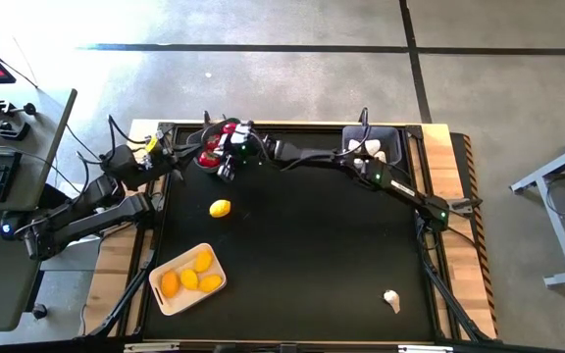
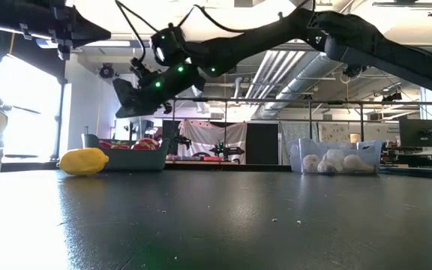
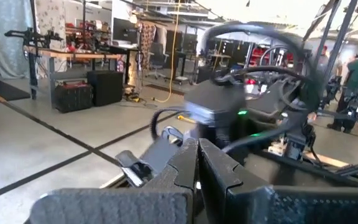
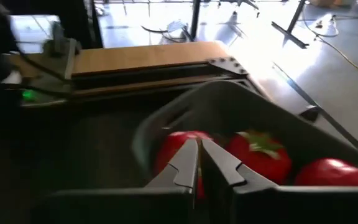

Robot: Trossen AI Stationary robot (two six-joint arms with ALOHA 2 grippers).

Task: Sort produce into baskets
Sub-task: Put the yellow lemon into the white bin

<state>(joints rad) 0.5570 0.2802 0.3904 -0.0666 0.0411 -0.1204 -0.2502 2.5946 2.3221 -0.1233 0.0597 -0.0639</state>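
A grey-blue bin at the far left holds red round pieces. My right gripper hangs shut and empty just above that bin, reaching across from the table's right. One yellow lemon lies loose on the black mat, and a whitish garlic bulb lies near the front right. The cream tray at the near left holds four lemons. The dark bin at the far right holds garlic bulbs. My left gripper waits shut at the table's far left edge.
Cables run along the far edge of the table behind the bins. The wooden table border frames the black mat. My right arm spans the far part of the mat, raised above it. The middle and near right of the mat lie open.
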